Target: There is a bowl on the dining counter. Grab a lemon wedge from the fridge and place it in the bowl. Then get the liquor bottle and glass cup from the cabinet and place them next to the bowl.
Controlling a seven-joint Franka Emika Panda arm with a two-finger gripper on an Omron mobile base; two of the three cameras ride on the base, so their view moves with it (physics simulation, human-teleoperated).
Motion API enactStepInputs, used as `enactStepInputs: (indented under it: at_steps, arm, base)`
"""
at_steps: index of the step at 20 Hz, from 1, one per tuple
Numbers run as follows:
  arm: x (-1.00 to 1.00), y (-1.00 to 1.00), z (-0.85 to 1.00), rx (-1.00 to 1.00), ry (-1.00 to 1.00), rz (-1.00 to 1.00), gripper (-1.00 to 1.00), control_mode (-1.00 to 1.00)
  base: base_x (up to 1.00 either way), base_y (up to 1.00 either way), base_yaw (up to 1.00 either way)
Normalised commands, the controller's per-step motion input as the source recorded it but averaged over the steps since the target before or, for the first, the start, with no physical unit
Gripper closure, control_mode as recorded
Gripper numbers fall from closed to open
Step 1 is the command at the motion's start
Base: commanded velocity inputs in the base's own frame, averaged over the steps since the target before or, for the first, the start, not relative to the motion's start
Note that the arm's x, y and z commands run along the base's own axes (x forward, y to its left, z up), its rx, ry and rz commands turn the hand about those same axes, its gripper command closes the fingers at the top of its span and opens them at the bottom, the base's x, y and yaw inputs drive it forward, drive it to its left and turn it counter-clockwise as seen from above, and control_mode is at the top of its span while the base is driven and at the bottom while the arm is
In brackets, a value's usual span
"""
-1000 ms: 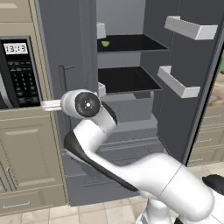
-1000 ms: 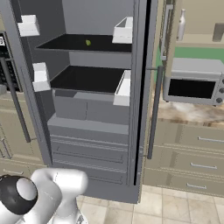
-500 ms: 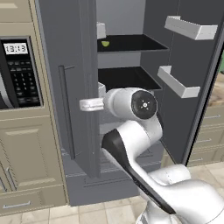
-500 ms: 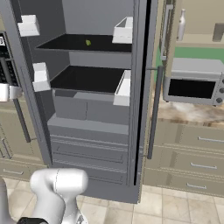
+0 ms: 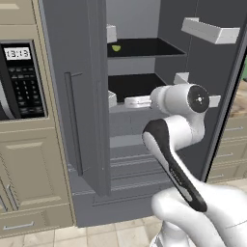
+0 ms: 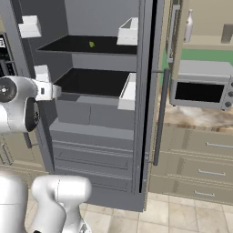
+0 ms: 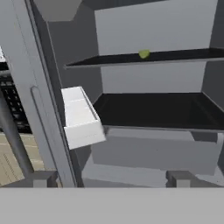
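Lemon wedge (image 5: 116,48) left base view: upper fridge (image 5: 144,125) shelf, about midway back. Right base view: my end effector (image 6: 58,91) level with lower shelf. Hand view: fingertips (image 7: 40,180) spread, empty; risk — clipping door bin (image 7: 81,116) rising.

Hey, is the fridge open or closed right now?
Open. Both doors of the fridge are swung wide, so its dark shelves show, with the lemon wedge on the upper shelf and white door shelves facing out.
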Motion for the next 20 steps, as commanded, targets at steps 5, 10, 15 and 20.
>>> enactStepInputs:
  at_steps: [5,10,15,20]
  arm:
    - [0.99,-0.42,0.00,0.05,0.00,0.05,-1.00,-1.00]
    - [1.00,0.06,0.00,0.10,0.00,0.08,-1.00,-1.00]
    - [1.00,0.29,0.00,0.13,0.04,0.10,-1.00,-1.00]
    - [0.73,0.59,0.03,0.13,0.05,0.17,-1.00,-1.00]
  base:
    - [0.00,0.00,0.00]
    - [0.00,0.00,0.00]
    - [0.00,0.00,0.00]
    - [0.00,0.00,0.00]
